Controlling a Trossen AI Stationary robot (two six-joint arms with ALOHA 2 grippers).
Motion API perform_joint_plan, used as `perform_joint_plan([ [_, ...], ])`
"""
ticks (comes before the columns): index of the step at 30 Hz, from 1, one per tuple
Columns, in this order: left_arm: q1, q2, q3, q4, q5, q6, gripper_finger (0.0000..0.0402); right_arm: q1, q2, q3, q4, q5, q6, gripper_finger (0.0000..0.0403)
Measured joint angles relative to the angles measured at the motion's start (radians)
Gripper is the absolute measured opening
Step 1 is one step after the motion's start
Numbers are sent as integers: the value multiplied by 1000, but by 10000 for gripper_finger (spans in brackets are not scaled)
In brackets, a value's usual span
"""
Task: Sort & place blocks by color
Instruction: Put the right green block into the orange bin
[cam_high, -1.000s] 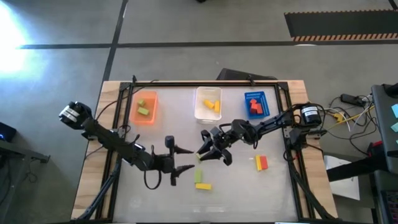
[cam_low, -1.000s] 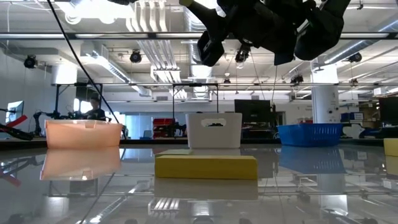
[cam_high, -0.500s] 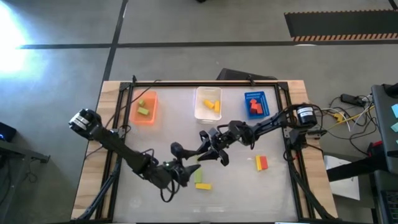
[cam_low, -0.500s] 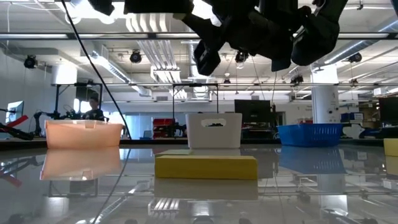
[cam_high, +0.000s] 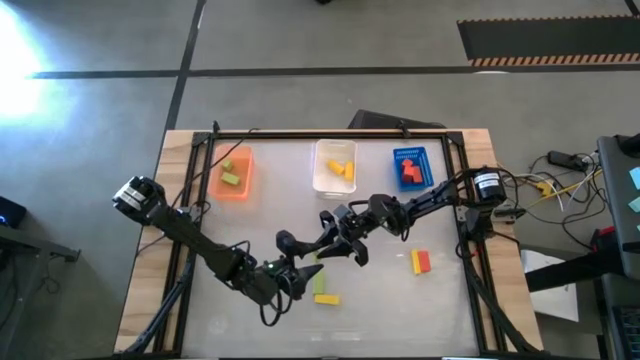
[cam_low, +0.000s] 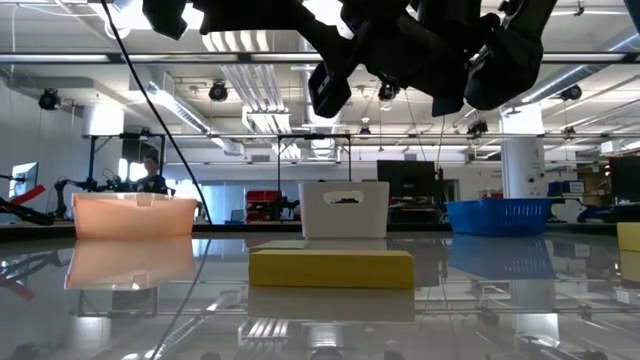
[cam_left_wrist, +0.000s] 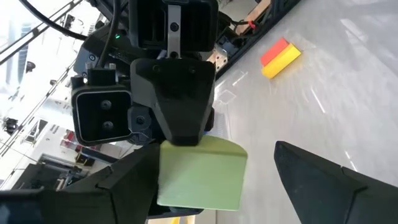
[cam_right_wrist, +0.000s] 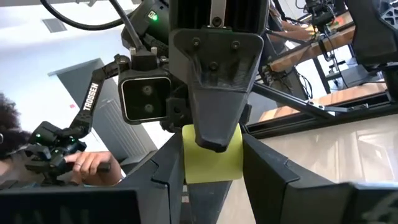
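- The left wrist view showed the light green block (cam_left_wrist: 199, 174) pinched in the right end effector (cam_high: 335, 248). The left end effector (cam_high: 300, 270) had its fingers spread wide to either side of the block. The high view showed that block only as a sliver between the two arms, above mid-tabletop (cam_high: 400, 310).
- The right wrist view showed the right arm's fingers pressed against both sides of the block.
- Only the low view showed the yellow block (cam_low: 330, 268) side-on, lying flat in front of the three bins.
- A second earlier the left arm had sat farther left; it had since swung in to meet the right end effector. The loose blocks had not moved.
- Counted from above:
  - The orange bin (cam_high: 235, 195) held two blocks, both green.
  - The clear bin (cam_high: 318, 165) held two yellow blocks.
  - The blue bin (cam_high: 425, 165) held red blocks, number unclear.
  - Loose on the tabletop lay one green block (cam_high: 320, 283), one yellow, and a touching yellow-and-red pair (cam_high: 420, 262).
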Motion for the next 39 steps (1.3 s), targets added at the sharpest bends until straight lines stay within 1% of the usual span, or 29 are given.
perform_joint_plan([
  [6,-3,0,0,0,1,0,293,0,0,0,-26,-16,1,115],
  [8,-3,0,0,-1,1,0,287,-1,0,0,-31,-25,2,115],
  [10,-5,0,-1,-9,1,0,274,-1,0,0,-33,-26,1,115],
  [17,-9,0,-1,-8,-22,0,202,0,0,-1,-37,-26,1,115],
  [22,-10,0,-1,-9,-24,5,160,0,0,-1,-39,-26,3,115],
  [24,-10,0,-1,-10,-24,8,149,0,0,-1,-42,-26,4,115],
  [27,-10,0,-1,-11,-24,-4,149,0,0,-1,-42,-26,6,117],
  [29,-5,0,-3,-8,-24,-33,149,-6,0,-1,-43,-26,24,145],
  [31,0,-2,-5,-17,-29,-58,149,-20,0,-2,-45,-38,55,189],
  [34,4,-35,-6,-109,-51,-99,149,-53,-1,-2,-45,-90,103,244],
  [36,6,-80,-6,-190,-55,-144,149,-73,-6,-2,-45,-115,141,268],
  [39,23,-171,-6,-365,-55,-262,149,-94,-13,-2,-44,-131,164,284],
])
